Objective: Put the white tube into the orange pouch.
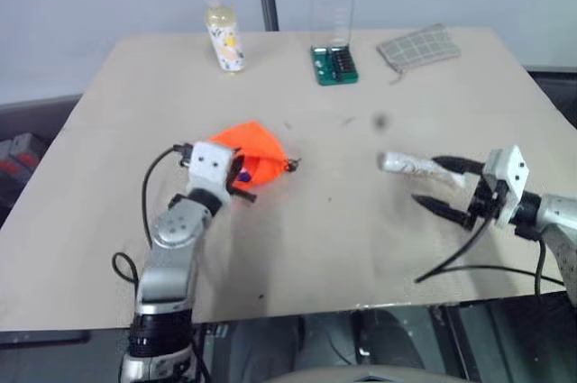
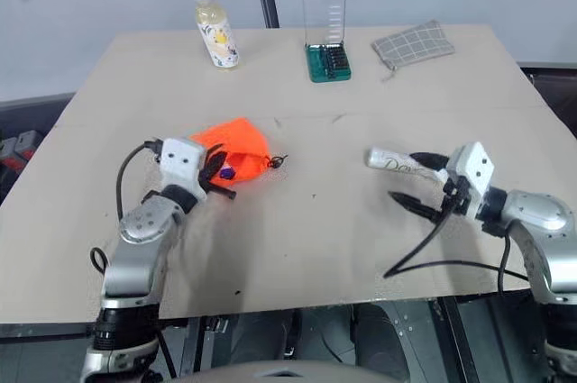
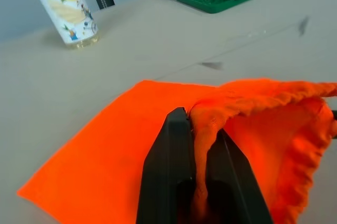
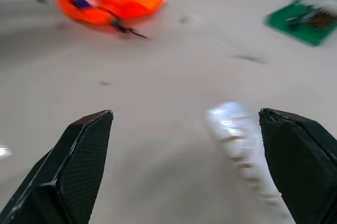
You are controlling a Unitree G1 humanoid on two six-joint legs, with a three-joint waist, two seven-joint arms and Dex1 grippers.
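On the beige worktop my left hand [image 1: 236, 176] pinches the bright orange fabric pouch's [image 1: 248, 147] rim; my right hand [image 1: 448, 186] gapes empty beside the small white squeeze tube [image 1: 406, 165] — a misjudged close could roll it away.

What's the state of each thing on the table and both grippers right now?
orange pouch: on the table, rim pinched and pulled up, mouth open.
white tube: lying flat on the table, not gripped.
left gripper: shut on the pouch's rim.
right gripper: open, fingers either side of the tube's end.
bottle: upright, capped.
bit case: lid standing open.
grey checked pouch: lying flat at the far edge.
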